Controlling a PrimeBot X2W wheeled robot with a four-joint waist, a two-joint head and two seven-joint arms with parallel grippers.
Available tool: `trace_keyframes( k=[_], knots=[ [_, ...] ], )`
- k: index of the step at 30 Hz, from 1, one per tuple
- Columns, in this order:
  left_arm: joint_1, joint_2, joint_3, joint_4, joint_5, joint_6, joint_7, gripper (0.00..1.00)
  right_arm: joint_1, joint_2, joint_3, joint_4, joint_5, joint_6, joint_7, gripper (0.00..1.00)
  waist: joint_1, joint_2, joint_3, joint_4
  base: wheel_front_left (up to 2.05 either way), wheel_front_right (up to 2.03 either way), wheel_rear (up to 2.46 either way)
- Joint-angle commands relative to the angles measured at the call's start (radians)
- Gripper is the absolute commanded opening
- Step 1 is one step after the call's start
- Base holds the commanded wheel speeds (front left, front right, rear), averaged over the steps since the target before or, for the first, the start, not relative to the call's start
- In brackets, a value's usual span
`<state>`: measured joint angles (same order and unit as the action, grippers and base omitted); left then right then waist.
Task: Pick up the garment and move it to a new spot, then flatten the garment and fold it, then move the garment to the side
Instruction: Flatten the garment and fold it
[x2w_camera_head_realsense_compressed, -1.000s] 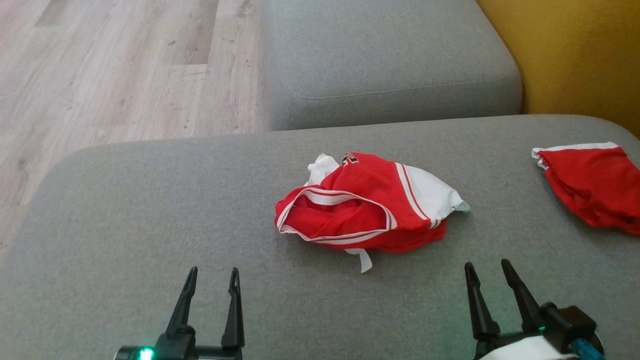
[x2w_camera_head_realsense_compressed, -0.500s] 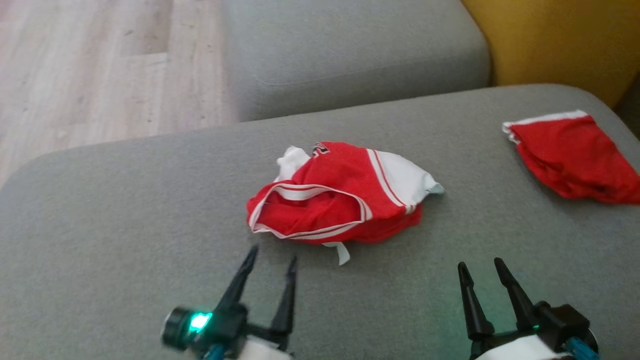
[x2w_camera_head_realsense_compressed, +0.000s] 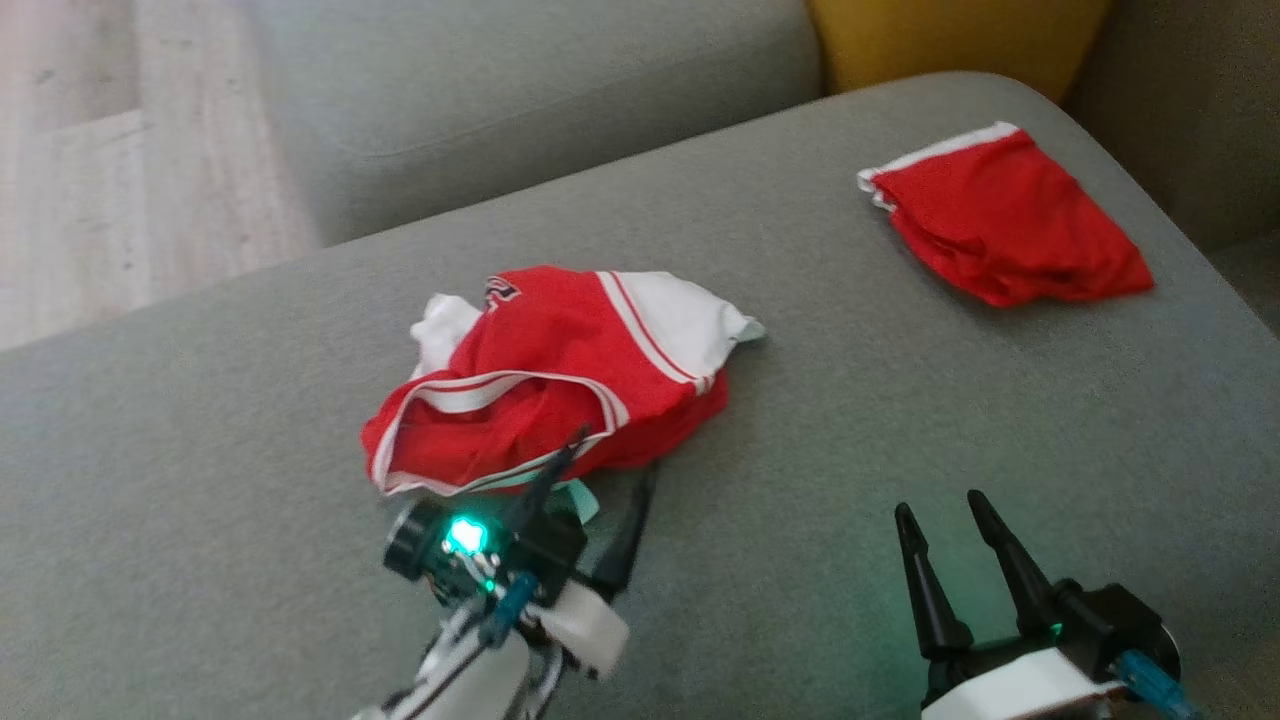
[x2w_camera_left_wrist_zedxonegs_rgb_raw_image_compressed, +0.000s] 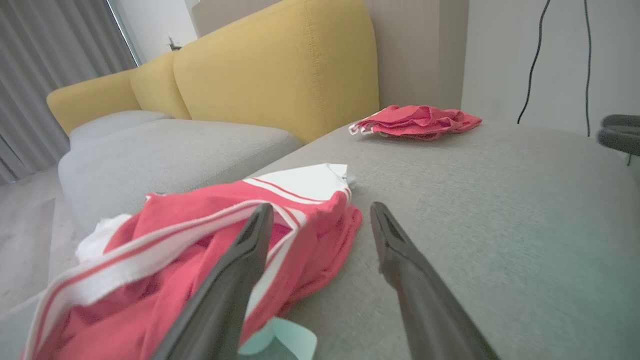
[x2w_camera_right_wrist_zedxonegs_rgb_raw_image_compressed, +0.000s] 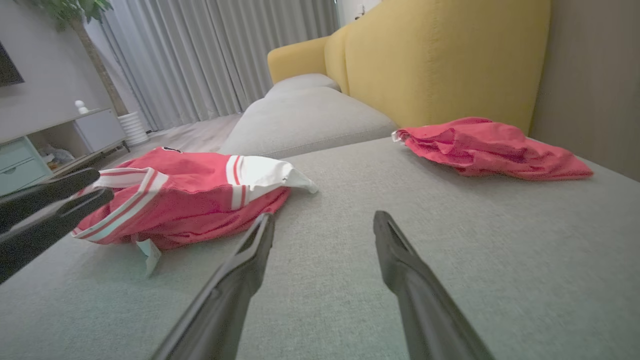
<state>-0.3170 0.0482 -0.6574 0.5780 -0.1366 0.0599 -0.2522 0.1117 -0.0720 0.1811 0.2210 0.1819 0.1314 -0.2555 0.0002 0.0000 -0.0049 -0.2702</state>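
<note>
Left arm (x2w_camera_head_realsense_compressed: 470, 670) reaches forward; left jaws stand wide at the near edge of the red-and-white garment (x2w_camera_head_realsense_compressed: 550, 370) on the sofa cushion (x2w_camera_head_realsense_compressed: 200, 480), one finger over its striped hem. Right jaws, also wide and empty, hover well to its right.

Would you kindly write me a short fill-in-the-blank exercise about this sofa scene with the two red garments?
The left gripper is at the near edge of the crumpled red and white garment with its jaws ____.
The other red garment lies on the grey cushion to the robot's ____ of it.
The backrest behind the cushion is ____ in colour.
The right gripper holds ____.
Missing words: open; right; yellow; nothing.
</note>
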Motion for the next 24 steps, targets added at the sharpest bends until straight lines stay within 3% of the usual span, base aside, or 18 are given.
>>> trace_keyframes(
  k=[1, 7, 15, 18, 19, 20, 21, 22, 24],
  knots=[
    [-0.071, 0.002, 0.036, 0.003, 0.002, 0.029, -0.01, 1.0, -0.045, -0.012, 0.021, -0.034, -0.003, -0.001, -0.006, 1.0, -0.0002, 0.0, 0.026, -0.039, 0.0, 0.0, 0.0],
    [-0.13, 0.002, 0.039, 0.165, -0.013, 0.053, 0.007, 1.0, -0.054, -0.011, 0.029, -0.036, -0.001, -0.001, -0.006, 1.0, -0.0002, 0.0, 0.044, -0.068, 0.0, 0.0, 0.0],
    [-0.199, 0.002, 0.005, 0.232, -0.024, 0.032, -0.005, 1.0, -0.073, -0.009, 0.041, -0.033, 0.001, -0.001, -0.006, 1.0, -0.0002, 0.0, 0.06, -0.079, 0.0, 0.0, 0.0],
    [-0.22, 0.002, -0.014, 0.259, -0.038, 0.008, -0.006, 0.71, -0.083, -0.009, 0.045, -0.031, 0.003, -0.001, -0.006, 1.0, -0.0002, 0.0, 0.064, -0.083, 0.0, 0.0, 0.0],
    [-0.227, 0.002, -0.02, 0.267, -0.042, 0.005, -0.006, 0.46, -0.084, -0.009, 0.045, -0.031, 0.003, -0.001, -0.006, 1.0, -0.0002, 0.0, 0.065, -0.084, 0.0, 0.0, 0.0],
    [-0.233, 0.002, -0.028, 0.277, -0.045, 0.0, -0.006, 0.33, -0.085, -0.008, 0.045, -0.031, 0.004, -0.001, -0.006, 1.0, -0.0002, 0.0, 0.065, -0.085, 0.0, 0.0, 0.0],
    [-0.239, 0.002, -0.035, 0.289, -0.049, -0.003, -0.002, 0.12, -0.084, -0.008, 0.046, -0.03, 0.004, -0.001, -0.006, 1.0, -0.0002, 0.0, 0.065, -0.087, 0.0, 0.0, 0.0],
    [-0.244, 0.002, -0.041, 0.3, -0.054, -0.006, 0.004, 0.0, -0.084, -0.008, 0.048, -0.028, 0.005, -0.001, -0.006, 1.0, -0.0002, 0.0, 0.065, -0.09, 0.0, 0.0, 0.0],
    [-0.254, 0.002, -0.049, 0.317, -0.064, -0.012, 0.007, 0.0, -0.086, -0.007, 0.051, -0.026, 0.007, -0.001, -0.006, 1.0, -0.0002, 0.0, 0.066, -0.098, 0.0, 0.0, 0.0]
  ],
)
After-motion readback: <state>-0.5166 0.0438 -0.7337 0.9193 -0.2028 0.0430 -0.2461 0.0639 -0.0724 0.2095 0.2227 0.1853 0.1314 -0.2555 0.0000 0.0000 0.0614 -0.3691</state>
